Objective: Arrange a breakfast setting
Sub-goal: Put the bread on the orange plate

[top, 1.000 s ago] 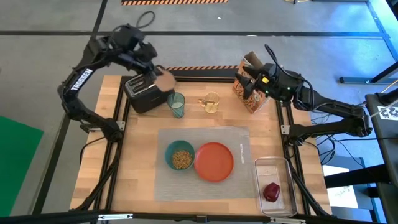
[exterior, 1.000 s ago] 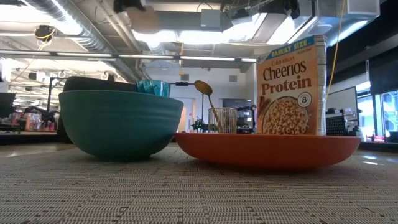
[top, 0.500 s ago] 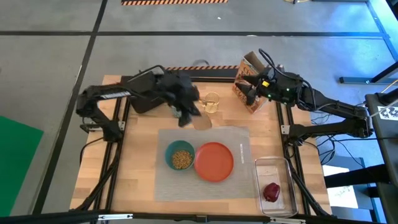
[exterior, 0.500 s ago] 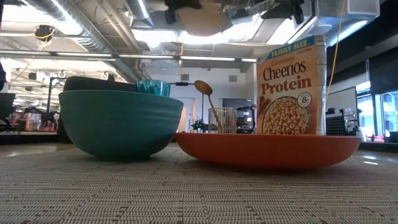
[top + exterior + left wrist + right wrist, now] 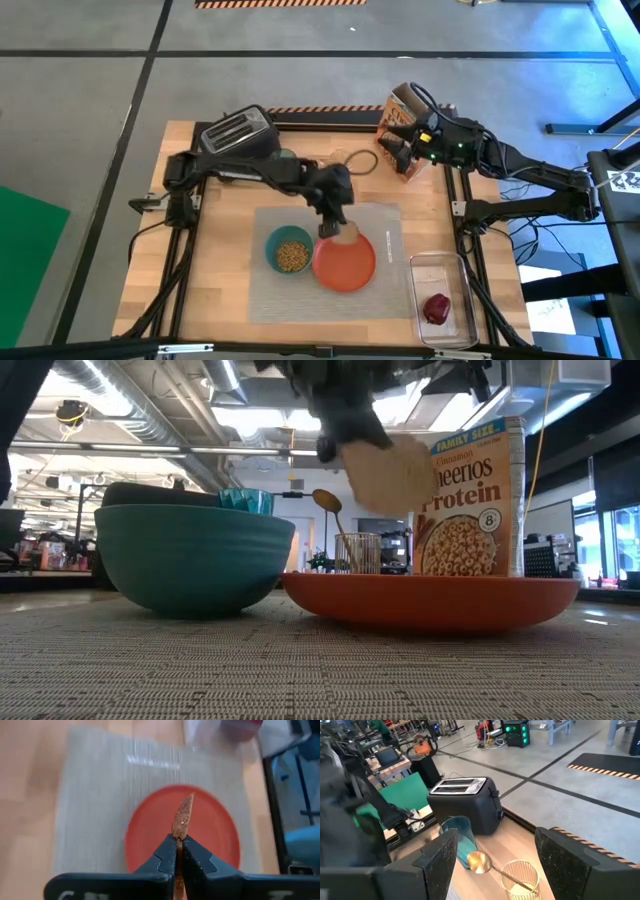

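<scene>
The toast slice [image 5: 183,815] hangs edge-on above the round orange plate [image 5: 350,268], pinched by its upper edge in the closed left gripper [image 5: 331,228]. That thin hold is the risk — let go from this height, or off-centre, and the slice could tip over the rim onto the grey placemat [image 5: 395,235] or against the teal bowl [image 5: 290,250]. The right gripper [image 5: 395,150] waits open beside the cereal box [image 5: 405,120] at the desk's far edge.

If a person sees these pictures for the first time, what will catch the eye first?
Probably the left gripper, shut on a toast slice and holding it on edge just above the orange plate on the grey placemat. Next, the teal bowl beside the plate, and the cereal box at the table's back right, where the right gripper hovers open.
</scene>
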Robot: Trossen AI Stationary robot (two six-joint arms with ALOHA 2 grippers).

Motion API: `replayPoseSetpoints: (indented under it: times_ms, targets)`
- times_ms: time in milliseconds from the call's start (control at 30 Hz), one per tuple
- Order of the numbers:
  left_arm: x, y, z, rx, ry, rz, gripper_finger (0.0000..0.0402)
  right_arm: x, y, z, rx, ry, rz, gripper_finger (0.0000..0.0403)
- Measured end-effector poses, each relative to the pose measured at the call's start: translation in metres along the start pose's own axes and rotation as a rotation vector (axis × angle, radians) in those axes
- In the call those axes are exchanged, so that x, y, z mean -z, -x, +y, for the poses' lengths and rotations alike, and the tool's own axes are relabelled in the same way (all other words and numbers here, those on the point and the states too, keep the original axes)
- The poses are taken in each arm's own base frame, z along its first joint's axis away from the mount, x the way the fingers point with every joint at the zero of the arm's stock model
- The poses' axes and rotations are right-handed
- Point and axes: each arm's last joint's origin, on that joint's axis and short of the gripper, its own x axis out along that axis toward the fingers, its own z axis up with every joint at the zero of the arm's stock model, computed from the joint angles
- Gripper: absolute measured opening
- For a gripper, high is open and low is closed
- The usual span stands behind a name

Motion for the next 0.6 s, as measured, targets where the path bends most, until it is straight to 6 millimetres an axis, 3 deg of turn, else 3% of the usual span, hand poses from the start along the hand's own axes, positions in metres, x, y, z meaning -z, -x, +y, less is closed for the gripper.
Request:
replayPoseSetpoints:
  times_ms: [300,600]
  targets:
    - [0.018,-0.053,0.012,0.015,0.054,0.14,0.0021,0.002,0.0,0.001,-0.038,0.003,0.033,0.0256]
    - [0.02,-0.059,0.019,0.015,0.073,0.158,0.007,0.0,0.007,0.0,-0.043,0.028,0.02,0.0256]
